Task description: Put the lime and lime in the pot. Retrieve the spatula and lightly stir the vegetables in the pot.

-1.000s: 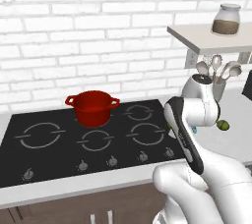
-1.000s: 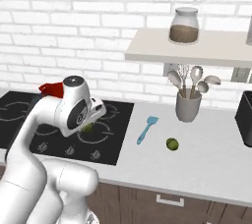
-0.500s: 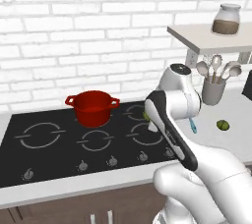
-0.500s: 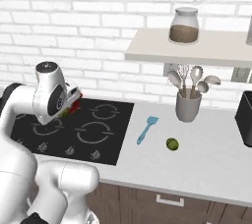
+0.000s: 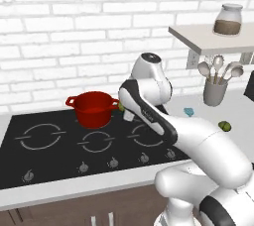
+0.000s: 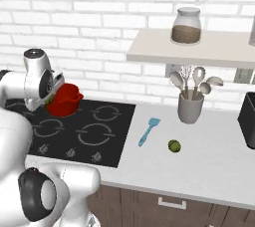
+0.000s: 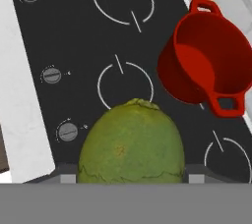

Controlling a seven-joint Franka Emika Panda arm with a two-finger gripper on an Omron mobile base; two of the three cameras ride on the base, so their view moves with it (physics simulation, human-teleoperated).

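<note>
Step in hand: first small round green lime (image 7: 132, 142), gripped in your claw (image 7: 132, 176). Next: carry toward 2 o'clock, over the squat bright-red pot (image 7: 209, 66), release.

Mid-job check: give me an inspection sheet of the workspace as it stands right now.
Surface: black cooktop set in a pale counter.
Job's things: red pot on the cooktop, inside looks empty; one lime held at the gripper, beside the pot, not yet over it; second lime on the counter; spatula flat on the counter, left of that lime.
Clutter: grey utensil holder with spoons and whisk; jar on the shelf; dark appliance at the right edge.
Gripper: gripper shut on the lime.
Cables: nothing seen.
Surroundings: white brick wall.
</note>
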